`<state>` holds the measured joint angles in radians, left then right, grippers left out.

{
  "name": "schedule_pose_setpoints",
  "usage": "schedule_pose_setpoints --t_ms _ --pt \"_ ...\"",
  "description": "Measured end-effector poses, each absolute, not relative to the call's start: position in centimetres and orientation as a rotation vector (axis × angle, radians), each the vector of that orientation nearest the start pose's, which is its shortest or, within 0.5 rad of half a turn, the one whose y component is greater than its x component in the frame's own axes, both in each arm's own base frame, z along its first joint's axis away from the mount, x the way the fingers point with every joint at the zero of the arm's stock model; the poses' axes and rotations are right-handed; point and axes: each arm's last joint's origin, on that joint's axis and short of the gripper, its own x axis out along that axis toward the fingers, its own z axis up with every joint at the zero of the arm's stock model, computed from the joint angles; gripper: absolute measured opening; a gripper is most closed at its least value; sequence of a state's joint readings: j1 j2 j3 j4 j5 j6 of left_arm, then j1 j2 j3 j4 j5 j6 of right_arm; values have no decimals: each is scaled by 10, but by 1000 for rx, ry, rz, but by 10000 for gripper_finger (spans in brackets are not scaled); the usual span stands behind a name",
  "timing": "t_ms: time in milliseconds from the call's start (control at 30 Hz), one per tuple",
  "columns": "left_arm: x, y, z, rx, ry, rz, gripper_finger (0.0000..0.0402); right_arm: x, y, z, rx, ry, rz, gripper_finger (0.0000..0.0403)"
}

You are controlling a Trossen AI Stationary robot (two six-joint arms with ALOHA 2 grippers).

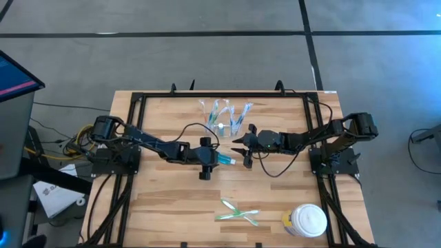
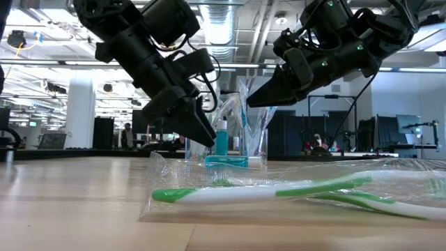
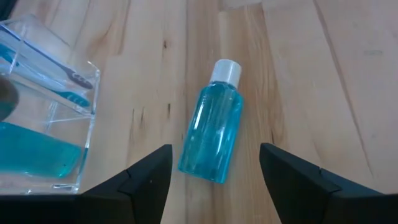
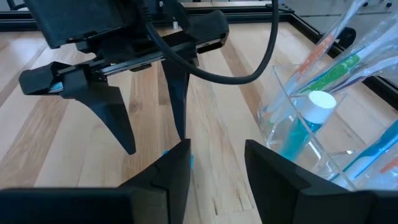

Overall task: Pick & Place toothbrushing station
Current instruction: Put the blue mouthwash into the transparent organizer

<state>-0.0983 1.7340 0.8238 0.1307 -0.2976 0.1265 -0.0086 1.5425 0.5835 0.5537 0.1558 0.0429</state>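
Observation:
A small teal bottle (image 3: 211, 134) with a white cap lies on its side on the wooden table (image 1: 165, 207), near the middle. My left gripper (image 3: 214, 180) is open and slants down over the bottle's bottom end, one finger on either side and a gap to each. Beside it at the table's far middle stands the clear holder (image 1: 224, 118), with toothbrushes and another teal bottle (image 4: 305, 124) in it. My right gripper (image 4: 216, 165) hovers open just right of the lying bottle (image 1: 226, 160), facing the left gripper (image 1: 215, 160), with nothing between its fingers.
Two green-and-white toothbrushes in clear wrappers (image 1: 238, 212) lie crossed near the table's front edge. A white round lidded jar (image 1: 308, 220) stands at the front right. A black frame (image 1: 138, 103) runs along the table's edges.

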Motion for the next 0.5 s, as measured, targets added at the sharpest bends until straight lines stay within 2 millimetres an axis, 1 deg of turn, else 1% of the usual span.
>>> schedule_pose_setpoints --t_ms 333,500 --pt "329 -12 140 231 778 116 237 291 -7 164 13 397 -171 138" --pt "330 -7 136 213 788 100 237 291 -7 164 13 393 -171 141"
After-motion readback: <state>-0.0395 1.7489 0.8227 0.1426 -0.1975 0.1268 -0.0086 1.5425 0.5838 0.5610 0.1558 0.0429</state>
